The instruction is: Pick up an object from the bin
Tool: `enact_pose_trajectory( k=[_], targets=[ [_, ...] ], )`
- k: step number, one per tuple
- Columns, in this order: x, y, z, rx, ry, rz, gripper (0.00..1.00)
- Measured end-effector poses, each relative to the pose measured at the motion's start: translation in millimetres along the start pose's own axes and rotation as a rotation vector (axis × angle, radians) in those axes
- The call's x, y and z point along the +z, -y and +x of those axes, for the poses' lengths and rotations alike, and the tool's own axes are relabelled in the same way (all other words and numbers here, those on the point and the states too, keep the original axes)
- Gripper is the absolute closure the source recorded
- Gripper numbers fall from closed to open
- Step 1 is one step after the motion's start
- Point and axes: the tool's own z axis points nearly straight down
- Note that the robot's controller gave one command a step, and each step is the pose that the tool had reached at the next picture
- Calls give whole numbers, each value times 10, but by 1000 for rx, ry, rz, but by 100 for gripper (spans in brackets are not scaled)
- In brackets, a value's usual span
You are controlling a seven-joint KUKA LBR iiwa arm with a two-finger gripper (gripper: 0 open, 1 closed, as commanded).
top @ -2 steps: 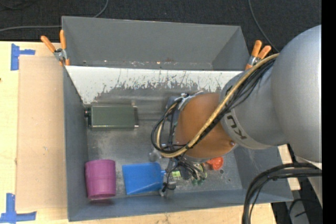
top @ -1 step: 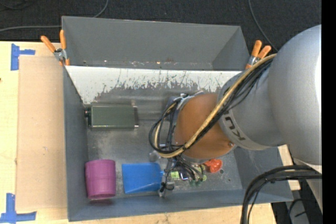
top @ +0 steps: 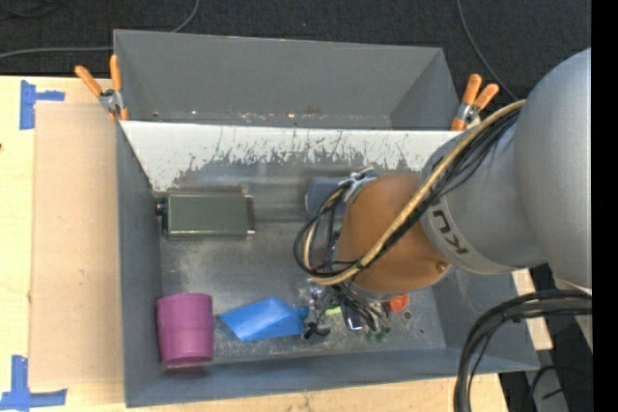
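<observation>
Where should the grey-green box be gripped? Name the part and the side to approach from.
Probably across its shorter span, clamping the two long edges and coming straight down from above. The grey-green box lies flat on the bin floor, its long axis running left to right, with nothing touching it.

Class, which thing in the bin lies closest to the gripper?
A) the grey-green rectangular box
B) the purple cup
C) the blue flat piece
C: the blue flat piece ends right beside the gripper, while the purple cup and the grey-green box lie farther left.
</observation>
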Motion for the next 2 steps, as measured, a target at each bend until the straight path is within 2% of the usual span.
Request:
enact_pose_trajectory(
  k=[1, 2],
  targets=[
    [10, -24, 30, 6, -5, 0, 100],
    [-957, 362, -380, 59, -9, 0, 100]
  ],
)
